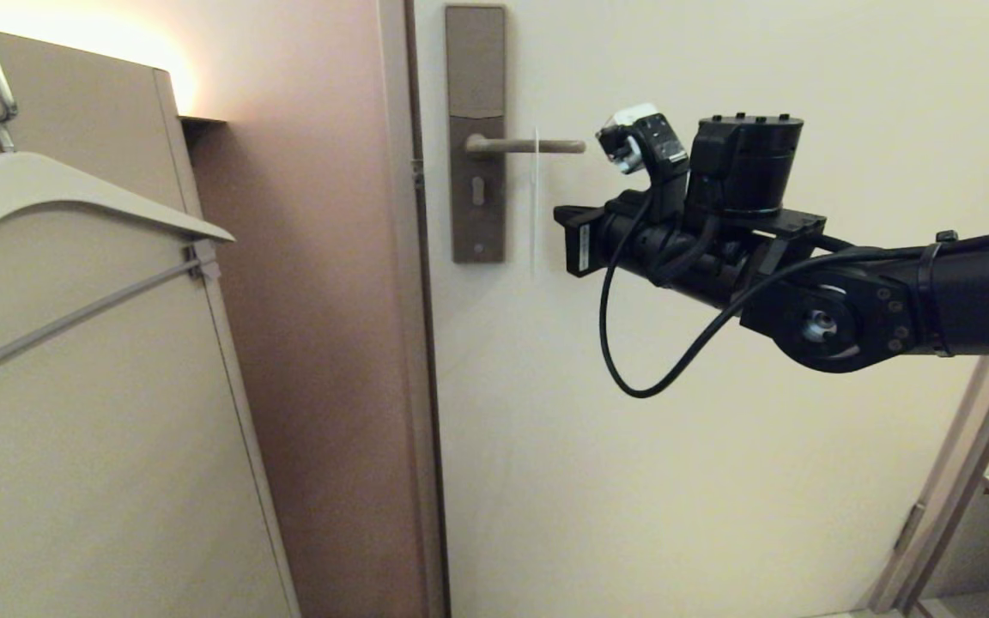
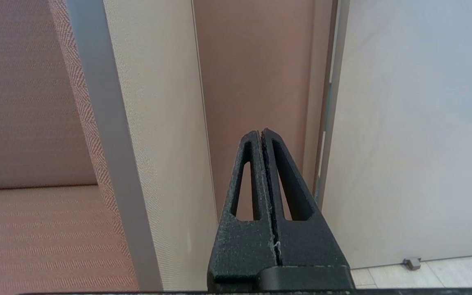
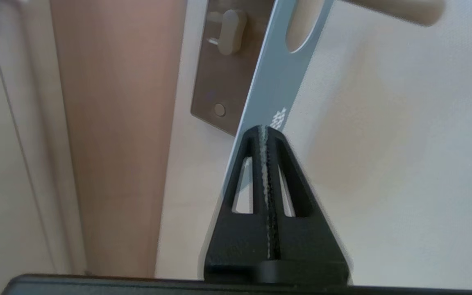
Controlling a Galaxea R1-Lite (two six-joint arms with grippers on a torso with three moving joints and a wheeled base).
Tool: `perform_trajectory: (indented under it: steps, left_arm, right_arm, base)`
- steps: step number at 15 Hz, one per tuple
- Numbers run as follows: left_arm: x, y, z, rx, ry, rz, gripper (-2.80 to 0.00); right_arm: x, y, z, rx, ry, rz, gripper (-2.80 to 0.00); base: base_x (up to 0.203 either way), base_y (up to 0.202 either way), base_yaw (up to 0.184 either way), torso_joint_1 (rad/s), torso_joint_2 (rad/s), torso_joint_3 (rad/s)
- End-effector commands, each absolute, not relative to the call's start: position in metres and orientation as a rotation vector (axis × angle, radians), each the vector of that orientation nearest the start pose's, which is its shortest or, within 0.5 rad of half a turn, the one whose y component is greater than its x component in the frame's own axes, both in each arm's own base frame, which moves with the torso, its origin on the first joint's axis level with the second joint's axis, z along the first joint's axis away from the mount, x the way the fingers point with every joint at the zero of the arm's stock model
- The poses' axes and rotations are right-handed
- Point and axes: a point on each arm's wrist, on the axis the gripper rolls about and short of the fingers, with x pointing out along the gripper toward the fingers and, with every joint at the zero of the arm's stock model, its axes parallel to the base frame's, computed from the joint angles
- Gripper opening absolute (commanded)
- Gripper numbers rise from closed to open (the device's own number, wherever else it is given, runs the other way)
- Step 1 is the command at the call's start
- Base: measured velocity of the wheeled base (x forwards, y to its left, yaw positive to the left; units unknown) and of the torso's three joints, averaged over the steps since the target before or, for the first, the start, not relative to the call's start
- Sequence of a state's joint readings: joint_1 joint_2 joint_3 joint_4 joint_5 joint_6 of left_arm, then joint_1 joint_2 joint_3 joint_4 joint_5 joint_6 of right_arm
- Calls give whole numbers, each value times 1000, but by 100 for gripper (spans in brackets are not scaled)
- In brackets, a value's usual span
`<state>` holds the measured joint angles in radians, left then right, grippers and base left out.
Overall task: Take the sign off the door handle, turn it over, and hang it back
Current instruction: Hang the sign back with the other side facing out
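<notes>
While the sign [image 3: 275,78] hangs on the door handle [image 1: 524,146], the right end effector [image 3: 265,135] is shut just short of its lower part; the removal step needs it slid off the lever's free end.

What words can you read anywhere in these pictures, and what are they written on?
None can be read.
The sign, hanging on the door handle: small white print beside the right gripper, too blurred to read.
White label on the right arm's black wrist camera: too small to read.
Lock plate, door, clothes hanger: no writing visible.
</notes>
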<state>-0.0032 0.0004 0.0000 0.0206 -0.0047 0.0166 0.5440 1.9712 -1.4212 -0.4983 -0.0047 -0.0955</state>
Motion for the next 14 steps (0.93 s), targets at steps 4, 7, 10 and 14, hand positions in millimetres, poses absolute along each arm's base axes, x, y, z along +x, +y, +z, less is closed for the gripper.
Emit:
perform_trajectory:
  steps: [4, 7, 10, 14]
  left_arm:
    - [-23, 0, 73, 17, 21, -8, -280]
    - [-23, 0, 73, 17, 20, -8, -280]
    - [-23, 0, 73, 17, 20, -8, -280]
    - [-23, 0, 73, 17, 20, -8, -280]
  right_arm:
    - [349, 209, 246, -106, 15, 536, -280]
    - [365, 218, 230, -103, 2, 495, -280]
    - [383, 227, 218, -84, -55, 402, -280]
    - [398, 238, 212, -68, -99, 359, -280]
  base:
    - [0, 0, 0, 0, 0, 0]
    - [0, 0, 0, 0, 0, 0]
    - [0, 0, 0, 0, 0, 0]
    - [0, 0, 0, 0, 0, 0]
